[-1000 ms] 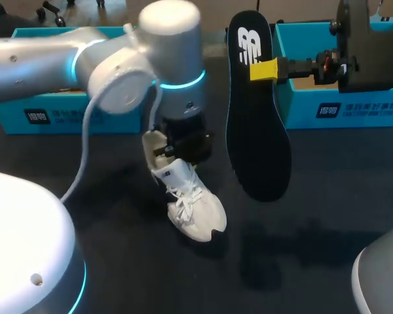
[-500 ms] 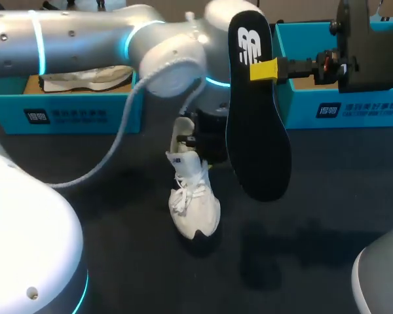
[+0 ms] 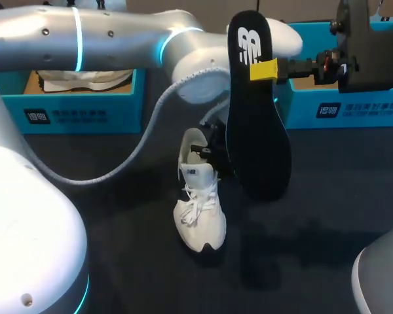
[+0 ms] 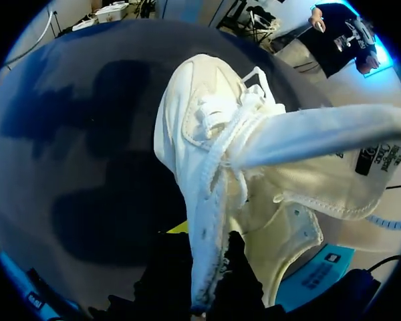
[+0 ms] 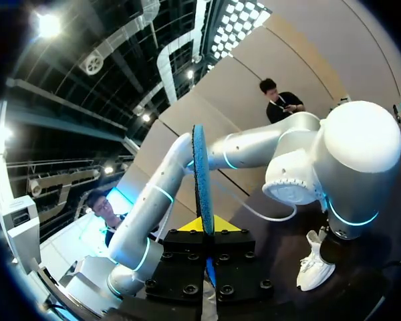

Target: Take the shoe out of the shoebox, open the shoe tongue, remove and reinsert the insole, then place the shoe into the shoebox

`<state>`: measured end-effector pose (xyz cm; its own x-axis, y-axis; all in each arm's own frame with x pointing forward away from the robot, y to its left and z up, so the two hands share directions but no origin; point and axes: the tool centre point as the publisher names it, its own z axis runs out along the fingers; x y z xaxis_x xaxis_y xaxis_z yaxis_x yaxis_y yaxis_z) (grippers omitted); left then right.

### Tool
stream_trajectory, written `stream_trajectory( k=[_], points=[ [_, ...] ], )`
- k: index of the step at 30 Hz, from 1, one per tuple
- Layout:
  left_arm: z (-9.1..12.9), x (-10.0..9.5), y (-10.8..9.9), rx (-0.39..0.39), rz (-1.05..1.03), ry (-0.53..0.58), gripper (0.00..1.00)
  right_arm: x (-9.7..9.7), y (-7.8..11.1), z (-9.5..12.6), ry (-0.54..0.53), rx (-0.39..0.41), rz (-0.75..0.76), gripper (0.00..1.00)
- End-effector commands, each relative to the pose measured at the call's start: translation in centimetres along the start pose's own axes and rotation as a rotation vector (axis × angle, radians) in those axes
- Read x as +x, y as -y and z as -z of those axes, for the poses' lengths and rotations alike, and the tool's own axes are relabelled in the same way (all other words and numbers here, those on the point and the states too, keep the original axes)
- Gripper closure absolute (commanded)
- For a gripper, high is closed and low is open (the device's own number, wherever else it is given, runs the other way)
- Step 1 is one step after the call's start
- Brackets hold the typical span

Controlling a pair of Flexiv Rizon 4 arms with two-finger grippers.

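One white shoe point(image 3: 200, 216) is seen near the middle of the dark table point(image 3: 327, 216), with its toe towards the near side and its heel end at the left gripper point(image 3: 208, 154). Whether the sole lies flat cannot be told. In the left wrist view the side wall of the collar is pinched between the two dark fingers, so the opening is held wide, and the tongue point(image 4: 321, 134) is folded out to one side.

Just beside the shoe the black insole point(image 3: 255, 131) is hung upright, broad toe end downward. It is clamped near its heel end by the yellow tips of the right gripper point(image 3: 263, 69), and in the right wrist view it is seen edge-on between them.

The reinsertion of the insole is judged to be the step in hand. The toe end should be lined up with the opening and led in along the length of the shoe, at a shallow angle. Because the insole is gripped far from its toe, buckling can be expected, so it should be lowered slowly. The collar should be gripped firmly, otherwise the shoe may be pushed along the table. The tongue and the loose laces point(image 3: 198, 204) should be left clear of the opening.

Two teal shoeboxes, point(image 3: 85, 116) and point(image 3: 354, 108), are placed at the far side
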<state>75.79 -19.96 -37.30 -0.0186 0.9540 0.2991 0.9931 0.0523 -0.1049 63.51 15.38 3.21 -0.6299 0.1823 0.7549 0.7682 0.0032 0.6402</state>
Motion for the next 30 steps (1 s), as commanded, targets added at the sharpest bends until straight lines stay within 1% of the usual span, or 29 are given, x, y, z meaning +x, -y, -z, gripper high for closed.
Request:
stream_trajectory(
  k=[1,7,13,21,22,23,24,26,27,29,30],
  points=[
    [-0.5,-0.8,0.4,-0.003,0.001,-0.035,1.0,0.0,-0.1,-0.3,0.002,0.002,-0.003,1.0],
    [-1.2,-0.8,0.9,0.004,0.004,-0.043,1.0,0.0,-0.1,-0.3,0.002,0.002,-0.003,1.0],
    [-2.1,-1.1,1.2,0.008,-0.002,-0.062,1.0,0.0,-0.1,-0.3,0.002,0.002,-0.003,1.0],
    [-2.5,-1.4,1.2,0.037,-0.042,-0.029,1.0,0.0,-0.1,-0.3,0.002,0.002,-0.003,1.0],
    [-2.6,-1.5,1.2,0.039,-0.041,-0.028,0.97,0.0,-0.1,-0.3,0.002,0.002,-0.003,1.0],
    [-2.6,-1.5,1.1,0.05,-0.042,-0.024,0.86,0.0,-0.1,-0.3,0.002,0.002,-0.003,1.0],
    [-2.6,-1.5,1.0,0.051,-0.041,-0.023,0.71,0.0,-0.1,-0.3,0.002,0.002,-0.003,1.0],
    [-2.7,-1.5,1.0,0.054,-0.039,-0.02,0.62,0.0,-0.1,-0.3,0.002,0.002,-0.003,1.0],
    [-2.7,-1.5,1.0,0.055,-0.041,-0.017,0.49,0.0,-0.1,-0.3,0.002,0.002,-0.003,1.0],
    [-2.5,-1.4,1.0,0.062,-0.047,-0.004,0.05,0.0,-0.1,-0.3,0.002,0.002,-0.003,1.0],
    [-2.4,-1.4,1.0,0.063,-0.051,-0.002,0.0,0.0,-0.1,-0.3,0.002,0.002,-0.003,1.0]
  ],
)
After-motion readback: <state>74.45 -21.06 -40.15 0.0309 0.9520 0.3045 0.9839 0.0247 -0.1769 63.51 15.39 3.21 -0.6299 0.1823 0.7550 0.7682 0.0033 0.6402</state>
